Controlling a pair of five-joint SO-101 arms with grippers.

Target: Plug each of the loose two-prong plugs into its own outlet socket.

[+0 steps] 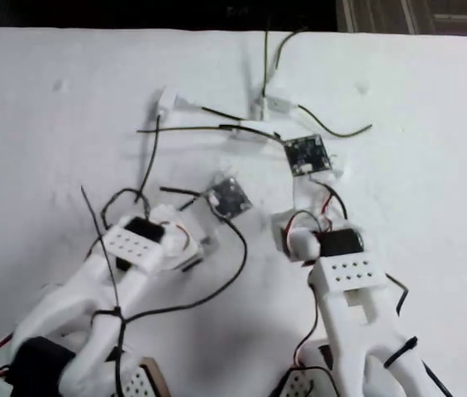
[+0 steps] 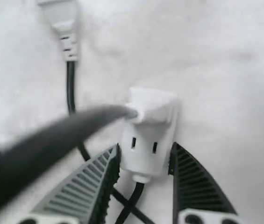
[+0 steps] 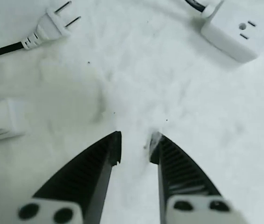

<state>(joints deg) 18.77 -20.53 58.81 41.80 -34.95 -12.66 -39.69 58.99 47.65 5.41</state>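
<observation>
In the left wrist view a white outlet socket [image 2: 146,149] with two slots sits between my left gripper's [image 2: 145,154] fingers [image 2: 104,179], which press on both of its sides. A second white block [image 2: 153,108] lies against its far end. A loose white two-prong plug [image 2: 59,23] on a black cord lies farther off. My right gripper [image 3: 135,142] hovers over bare table, slightly open, with nothing between its fingers. Beyond it lie another two-prong plug [image 3: 52,25] and a white outlet socket [image 3: 237,28]. The high view shows a plug [image 1: 167,101] at the back.
Black cords [image 1: 216,289] loop across the white table [image 1: 51,149] between and around the two arms. A blurred dark cable [image 2: 52,140] crosses close in front of the left wrist camera. Thin wires [image 1: 332,128] spread near the table's far middle.
</observation>
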